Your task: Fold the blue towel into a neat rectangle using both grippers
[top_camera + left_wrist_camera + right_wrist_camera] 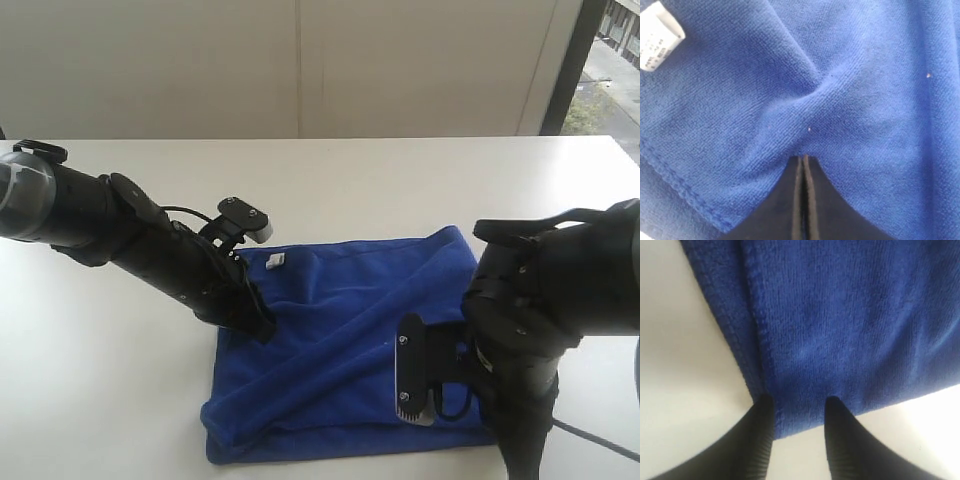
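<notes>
White worktop carries the whole job, with only the cloth and the two arms on it. Nearest, on the right, the right gripper reaches down to the near right end of the blue towel. Its jaws stand partly apart with the stitched hem lying between them. Whether they are already pressing on the cloth I cannot tell.

The towel lies with its long axis running left to right. It is part folded, with a thick rumpled ridge crossing it slantwise from the near left corner toward the far right.

Further back on the left, the left gripper comes in at a slant to the far left edge, just beside the small white tag. Its jaws are closed tight, with a pucker of cloth gathered at their tips, so they appear to be pinching the towel.

As I judge it, the right arm is the nearer one to the loose near end, and the next move depends on that hem sitting squarely between its jaws.

Behind the worktop stands a plain pale wall, with a window at the far right.
</notes>
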Available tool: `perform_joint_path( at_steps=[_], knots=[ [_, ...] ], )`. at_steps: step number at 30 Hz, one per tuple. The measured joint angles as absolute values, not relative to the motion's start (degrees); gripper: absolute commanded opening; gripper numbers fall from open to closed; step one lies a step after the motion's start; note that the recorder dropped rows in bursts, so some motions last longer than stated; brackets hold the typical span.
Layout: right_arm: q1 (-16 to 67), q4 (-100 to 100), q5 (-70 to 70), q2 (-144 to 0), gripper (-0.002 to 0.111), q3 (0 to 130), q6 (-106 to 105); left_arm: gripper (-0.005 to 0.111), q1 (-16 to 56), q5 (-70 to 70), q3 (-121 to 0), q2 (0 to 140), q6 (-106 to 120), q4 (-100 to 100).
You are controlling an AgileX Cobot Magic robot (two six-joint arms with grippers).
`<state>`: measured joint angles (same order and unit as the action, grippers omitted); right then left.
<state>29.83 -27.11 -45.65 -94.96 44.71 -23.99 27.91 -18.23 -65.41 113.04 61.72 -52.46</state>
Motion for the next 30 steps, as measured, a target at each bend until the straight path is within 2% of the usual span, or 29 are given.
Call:
perform_joint_path(
  at_steps=[8,14,30],
  knots=[
    [29.83,-27.25,-46.25,-97.4,0.018,44.71,-23.15,0.0,27.91,-17.62,-65.41,113.04,61.72,-52.67],
    [29.83,-27.25,-46.58,-97.4,0.0,44.71,-22.82,0.0,27.91,-16.63,-65.41,113.04,61.72,-52.67],
    [29.83,-26.91,-54.65,-97.4,0.0,44.71,-22.48,0.0,27.91,-16.28,-65.41,113.04,62.63,-52.67]
  ],
)
